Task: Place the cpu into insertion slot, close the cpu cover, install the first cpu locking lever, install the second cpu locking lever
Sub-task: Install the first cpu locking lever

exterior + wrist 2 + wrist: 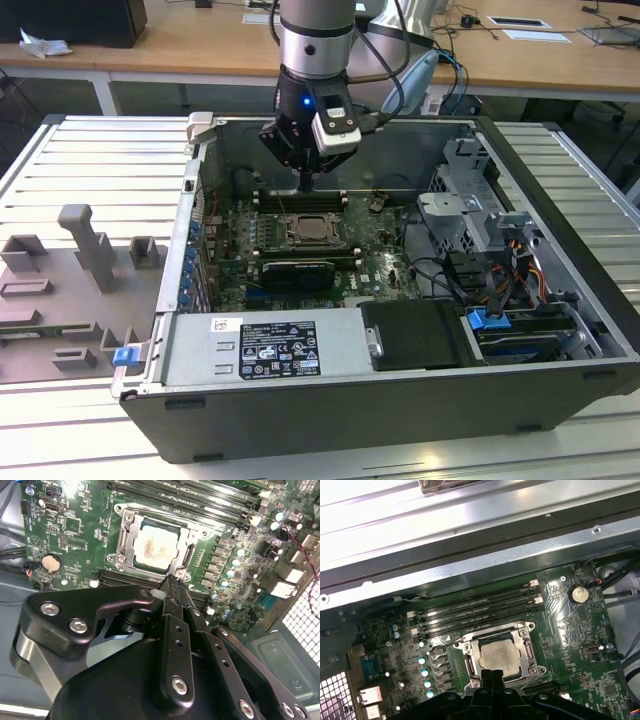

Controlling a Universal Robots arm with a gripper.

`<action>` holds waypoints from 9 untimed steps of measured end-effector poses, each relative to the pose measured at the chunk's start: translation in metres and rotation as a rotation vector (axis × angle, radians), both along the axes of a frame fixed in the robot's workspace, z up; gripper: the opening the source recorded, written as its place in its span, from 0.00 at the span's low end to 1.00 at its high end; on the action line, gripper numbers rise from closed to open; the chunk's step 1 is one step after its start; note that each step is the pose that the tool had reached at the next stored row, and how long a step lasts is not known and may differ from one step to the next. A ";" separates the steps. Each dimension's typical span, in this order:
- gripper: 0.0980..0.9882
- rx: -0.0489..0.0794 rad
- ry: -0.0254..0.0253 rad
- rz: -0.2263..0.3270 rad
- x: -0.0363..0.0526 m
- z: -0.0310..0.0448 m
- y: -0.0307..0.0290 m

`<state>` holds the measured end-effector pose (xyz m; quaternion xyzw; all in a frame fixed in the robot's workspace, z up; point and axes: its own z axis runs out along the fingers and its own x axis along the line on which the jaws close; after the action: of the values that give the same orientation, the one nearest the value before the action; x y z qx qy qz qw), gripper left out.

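The cpu (310, 232) (155, 547) (498, 654) lies flat in the socket on the green motherboard, its pale metal top showing. The cpu cover (126, 539) (470, 656), a silver frame, lies down around it. A thin wire lever (470, 636) runs along one side of the socket; I cannot tell whether it is latched. My gripper (305, 182) (172, 582) (491, 674) hangs just above the socket's edge on the memory-slot side. Its black fingers are pressed together with nothing between them.
The open computer case's wall (300, 135) rises behind the arm. Memory slots (475, 611) run beside the socket, and a black expansion card (297, 272) lies on its near side. A drive cage (470, 200) stands at the exterior view's right, grey fixtures (95, 245) at its left.
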<state>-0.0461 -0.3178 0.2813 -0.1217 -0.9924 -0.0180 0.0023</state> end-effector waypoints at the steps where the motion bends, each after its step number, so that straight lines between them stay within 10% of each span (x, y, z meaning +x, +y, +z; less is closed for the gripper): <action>1: 0.01 0.000 0.0000 0.007 0.0000 0.0000 0.0000; 9: 0.01 0.000 0.0000 0.064 0.0000 0.0000 0.0000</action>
<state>-0.0461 -0.3178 0.2813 -0.0897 -0.9958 -0.0179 0.0029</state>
